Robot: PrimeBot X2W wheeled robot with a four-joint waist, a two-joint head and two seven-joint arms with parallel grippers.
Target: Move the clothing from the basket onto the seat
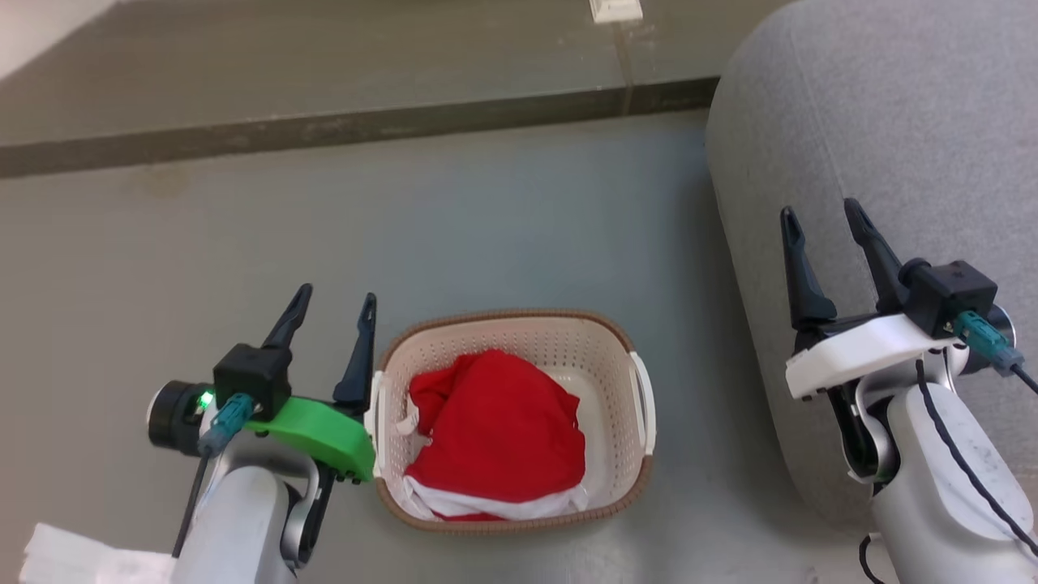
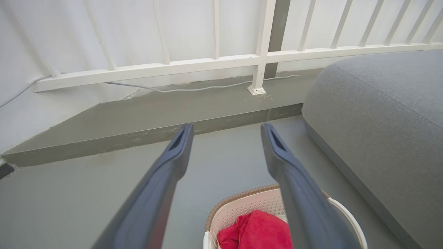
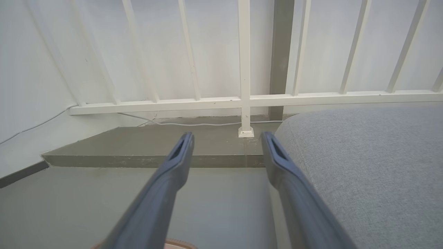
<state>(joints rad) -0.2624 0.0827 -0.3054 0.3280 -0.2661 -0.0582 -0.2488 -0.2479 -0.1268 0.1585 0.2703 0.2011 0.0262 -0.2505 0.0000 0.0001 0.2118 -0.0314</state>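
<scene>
From the head view, here's the small rectangular cream plastic basket [image 1: 503, 345] with perforated walls, a brown woven-look rim and white side handles, sitting on the grey-green floor [image 1: 405, 227]. Inside it the soft red clothing [image 1: 495, 430] with white trim lies bunched up, white fabric peeking out along its near edge. The left gripper [image 1: 337, 294], on its green mount, hangs just beside the basket's left handle, its two long dark fingers spread apart and holding nothing. Over on the right, the right gripper [image 1: 819, 208] on a white mount shows against the edge of the large grey fabric-upholstered seat [image 1: 892, 122] with its rounded edges, fingers likewise parted and empty. A raised concrete step [image 1: 324, 65] runs across the back, and a white strip by the left arm shows at the lower left corner. On to the left wrist view: the two fingers fan wide open, and below them the basket's far end shows with the red garment tucked inside; the seat rises at the right, apart from the basket, and a white railing [image 2: 214, 64] with a thin white cable [image 2: 193, 89] under it lines the wall. Now the right wrist view: fingers wide apart again, the right one against the seat's rounded edge, a sliver of basket rim at the bottom edge, the railing ahead.
</scene>
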